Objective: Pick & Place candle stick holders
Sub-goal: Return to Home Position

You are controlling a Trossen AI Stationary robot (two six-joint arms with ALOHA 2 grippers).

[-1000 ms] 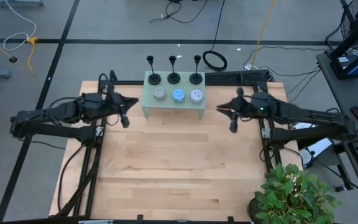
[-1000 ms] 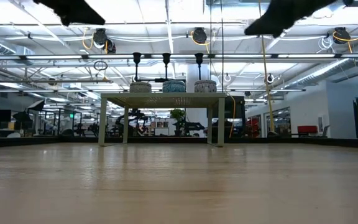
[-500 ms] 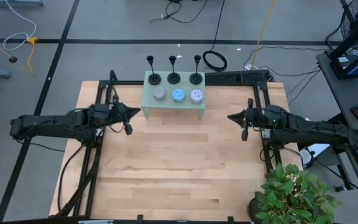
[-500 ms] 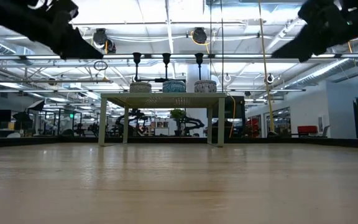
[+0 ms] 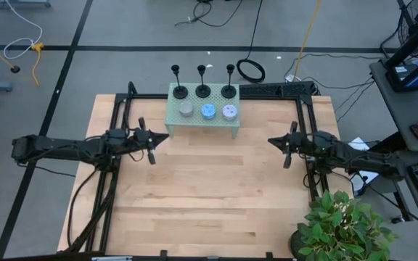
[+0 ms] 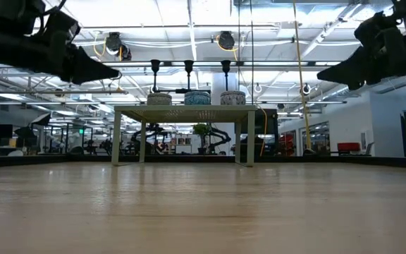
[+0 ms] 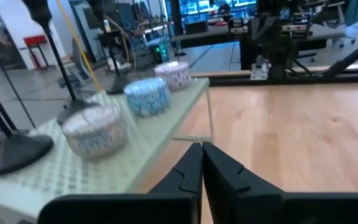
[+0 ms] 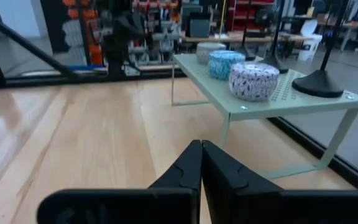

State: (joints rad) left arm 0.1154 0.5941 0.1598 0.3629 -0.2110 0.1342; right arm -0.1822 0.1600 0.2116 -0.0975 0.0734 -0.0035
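1. The left gripper (image 5: 154, 139) hung raised above the left side of the wooden table (image 5: 209, 196), near the left front corner of the pale green shelf (image 5: 171, 125) and apart from it. It pointed toward the table's middle.
2. In the left wrist view, the left gripper's fingers (image 7: 188, 167) were clenched tip to tip and grasped nothing.
3. The right gripper (image 5: 278, 142) hung raised above the right side of the table, level with the left gripper and facing it. It was well apart from the shelf's right end.
4. In the right wrist view, the right gripper's fingers (image 8: 190, 163) were likewise pressed together and empty.
5. The three candle stick holders (image 5: 203, 90) stood upright in a row along the back of the shelf top, at the far middle of the table. Each stem rose straight from its dome base.
6. Three round candles sat in a second row on the same shelf, just in front of the holders: a grey candle (image 5: 186, 110) on the left, a blue candle (image 5: 207, 111) in the middle and a whitish candle (image 5: 228, 111) on the right.
7. Each candle sat directly in front of one holder, close to its base.
8. A potted plant (image 5: 339, 225) stood at the table's near right corner.
9. A coiled black cable (image 5: 250, 70) lay on the floor beyond the shelf.
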